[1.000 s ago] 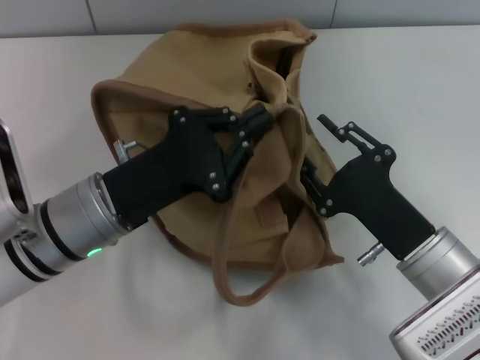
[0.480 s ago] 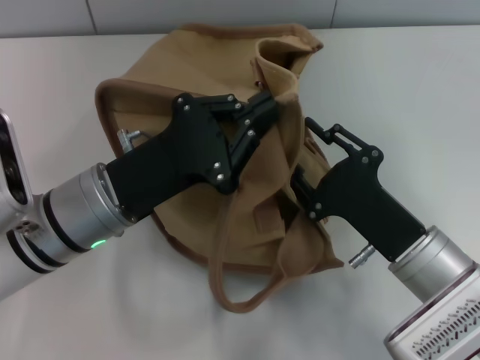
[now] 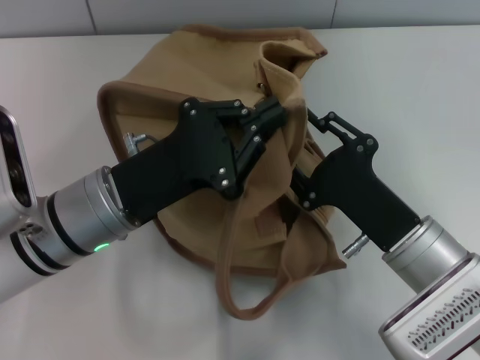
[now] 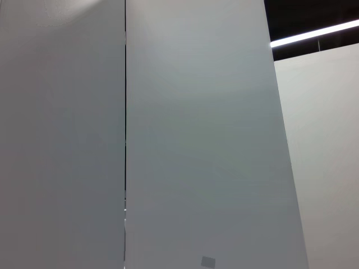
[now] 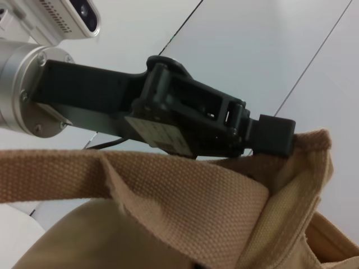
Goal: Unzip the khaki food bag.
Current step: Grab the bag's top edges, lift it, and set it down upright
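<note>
On white bench (image 3: 420, 82), khaki food bag (image 3: 172, 82) slumps in middle. Our left gripper (image 3: 279, 112) pinches bag's top fold; right gripper (image 3: 300, 169) digs into side, grip hidden. We judge zipper step underway; next, pull slider along.

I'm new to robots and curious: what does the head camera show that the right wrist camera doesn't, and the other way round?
Only the head view shows the whole khaki food bag on the white table, the right gripper against its side, and a loose strap handle. Only the right wrist view shows the canvas weave up close. Both show the left gripper pinching bag fabric.
</note>
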Controlling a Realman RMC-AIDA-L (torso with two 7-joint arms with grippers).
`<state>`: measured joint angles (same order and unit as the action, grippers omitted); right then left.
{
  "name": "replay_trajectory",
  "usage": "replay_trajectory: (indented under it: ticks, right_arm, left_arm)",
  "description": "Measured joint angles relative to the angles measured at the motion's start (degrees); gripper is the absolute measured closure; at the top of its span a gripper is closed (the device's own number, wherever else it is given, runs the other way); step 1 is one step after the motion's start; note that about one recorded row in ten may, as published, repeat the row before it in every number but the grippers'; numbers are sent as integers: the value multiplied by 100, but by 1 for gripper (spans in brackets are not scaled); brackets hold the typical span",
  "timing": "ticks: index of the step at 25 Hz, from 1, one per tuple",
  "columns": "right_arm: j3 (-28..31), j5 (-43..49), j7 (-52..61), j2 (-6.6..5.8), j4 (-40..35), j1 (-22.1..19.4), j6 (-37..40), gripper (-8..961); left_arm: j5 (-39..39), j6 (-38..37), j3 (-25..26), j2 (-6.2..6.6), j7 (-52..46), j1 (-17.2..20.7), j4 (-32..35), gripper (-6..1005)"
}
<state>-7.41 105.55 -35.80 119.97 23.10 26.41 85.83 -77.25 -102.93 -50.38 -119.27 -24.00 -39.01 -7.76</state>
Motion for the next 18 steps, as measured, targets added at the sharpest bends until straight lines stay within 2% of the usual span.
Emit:
replay_trajectory:
  ticks: [14,18]
  right_arm:
    - [66,1,65,0,10,-14,40,483]
    - [71,2,65,0,20,-10,52,598]
  left_arm:
    - [-12,37,19,0,0,-1,-15,904]
    - [-12,41,20,0,0,-1,-16,903]
